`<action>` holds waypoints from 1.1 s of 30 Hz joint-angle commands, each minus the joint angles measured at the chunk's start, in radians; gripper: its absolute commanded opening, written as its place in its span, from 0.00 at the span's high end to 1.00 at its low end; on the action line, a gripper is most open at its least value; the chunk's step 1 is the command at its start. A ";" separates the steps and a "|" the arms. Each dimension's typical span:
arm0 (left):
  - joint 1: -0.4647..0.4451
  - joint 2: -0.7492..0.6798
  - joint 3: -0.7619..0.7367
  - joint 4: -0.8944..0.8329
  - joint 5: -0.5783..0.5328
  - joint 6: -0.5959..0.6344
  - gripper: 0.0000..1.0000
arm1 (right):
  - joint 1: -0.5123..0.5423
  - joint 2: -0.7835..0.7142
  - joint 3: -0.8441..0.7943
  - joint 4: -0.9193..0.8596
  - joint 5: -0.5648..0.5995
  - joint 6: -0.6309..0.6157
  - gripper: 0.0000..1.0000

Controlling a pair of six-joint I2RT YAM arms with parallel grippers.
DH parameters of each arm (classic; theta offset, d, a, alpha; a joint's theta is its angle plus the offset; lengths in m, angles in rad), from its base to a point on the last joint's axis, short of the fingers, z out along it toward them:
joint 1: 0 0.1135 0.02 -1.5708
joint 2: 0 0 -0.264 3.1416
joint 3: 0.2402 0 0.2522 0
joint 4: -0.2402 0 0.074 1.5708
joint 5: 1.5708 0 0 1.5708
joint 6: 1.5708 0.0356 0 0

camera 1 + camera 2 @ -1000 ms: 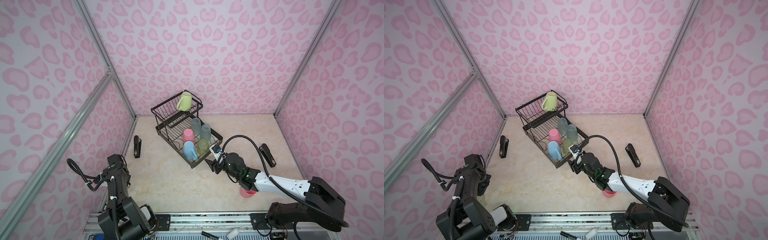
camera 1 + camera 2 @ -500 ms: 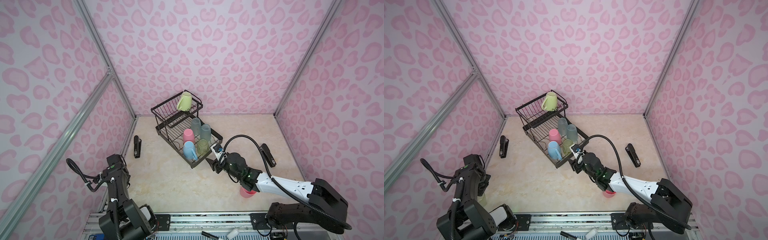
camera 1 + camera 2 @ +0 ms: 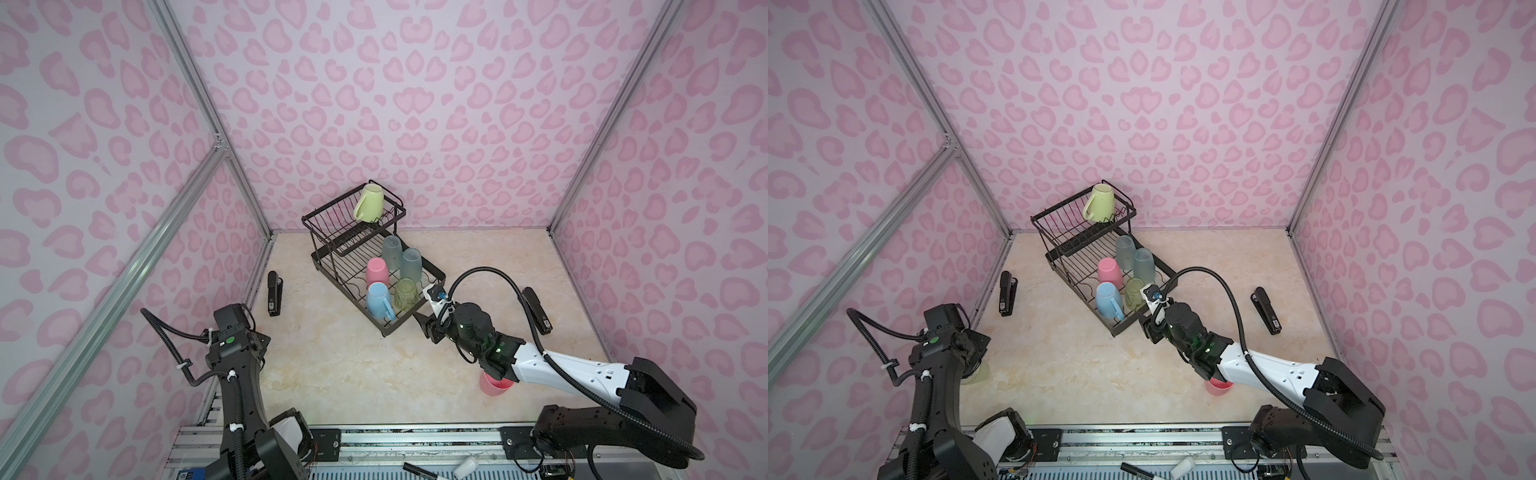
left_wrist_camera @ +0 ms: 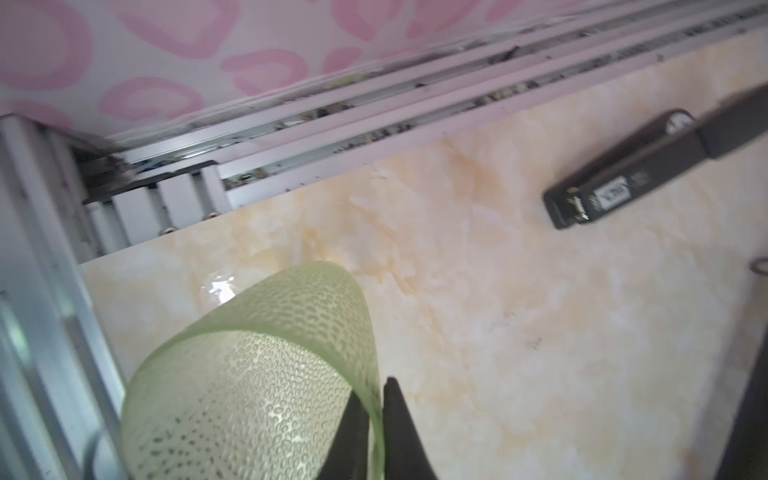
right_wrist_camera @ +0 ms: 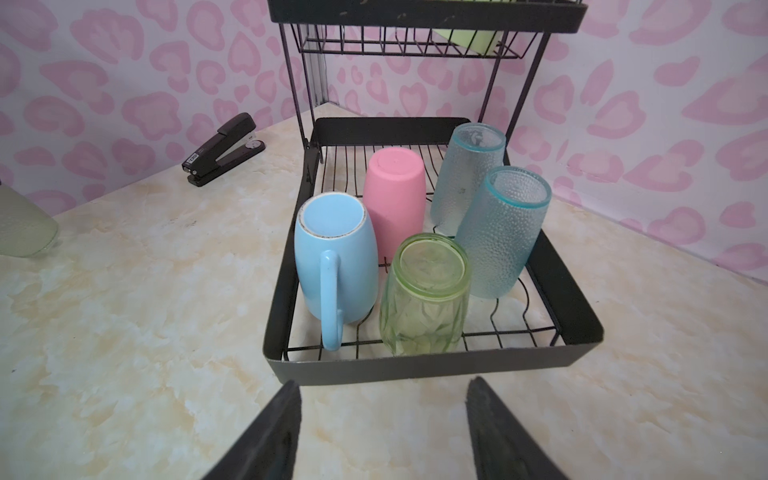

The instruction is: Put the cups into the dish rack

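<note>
The black wire dish rack (image 3: 332,203) stands at the back. A lime mug (image 3: 368,203) sits in its upper basket. The lower tray (image 5: 415,368) holds a pink cup (image 5: 395,195), a light-blue mug (image 5: 332,249), a green tumbler (image 5: 426,291) and two blue-grey tumblers (image 5: 498,224), all upside down. My right gripper (image 5: 384,382) is open and empty just before the tray's near wall. My left gripper (image 4: 372,388) is shut on the rim of another green tumbler (image 4: 257,374) at the front left, one finger inside it. A second pink cup (image 3: 494,384) stands under my right arm.
One black stapler (image 3: 274,293) lies by the left wall and another (image 3: 536,309) right of the rack. Pink-patterned walls close three sides. A metal rail (image 3: 415,436) runs along the front edge, with a marker and a small white object on it.
The left arm's wrist has shifted slightly at the front left corner. The right gripper stays open in front of the rack, almost where it was.
</note>
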 commanded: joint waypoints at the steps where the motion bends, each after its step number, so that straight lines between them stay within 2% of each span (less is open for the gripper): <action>1: -0.029 -0.038 -0.007 0.089 0.127 0.066 0.88 | -0.007 0.005 0.004 -0.007 0.030 0.025 0.38; 3: -0.046 -0.066 -0.005 0.110 0.184 0.079 0.88 | -0.015 0.001 0.001 -0.010 0.028 0.038 0.38; 8: -0.166 -0.119 0.025 0.181 0.312 0.121 0.88 | -0.046 0.001 0.001 -0.008 0.013 0.075 0.39; 16: -0.402 -0.106 0.134 0.268 0.403 0.148 0.87 | -0.087 -0.010 0.020 -0.036 0.006 0.126 0.40; 19: -0.454 -0.093 0.173 0.255 0.345 0.142 0.87 | -0.097 -0.021 0.024 -0.043 0.007 0.135 0.40; 26: -0.455 0.027 0.236 0.090 0.138 0.175 0.82 | -0.099 -0.019 0.031 -0.053 0.001 0.134 0.40; 30: -0.456 0.094 0.217 0.080 0.138 0.192 0.76 | -0.100 0.002 0.041 -0.050 -0.013 0.132 0.40; 33: -0.460 0.143 0.190 0.090 0.128 0.194 0.65 | -0.099 0.008 0.043 -0.050 -0.023 0.130 0.39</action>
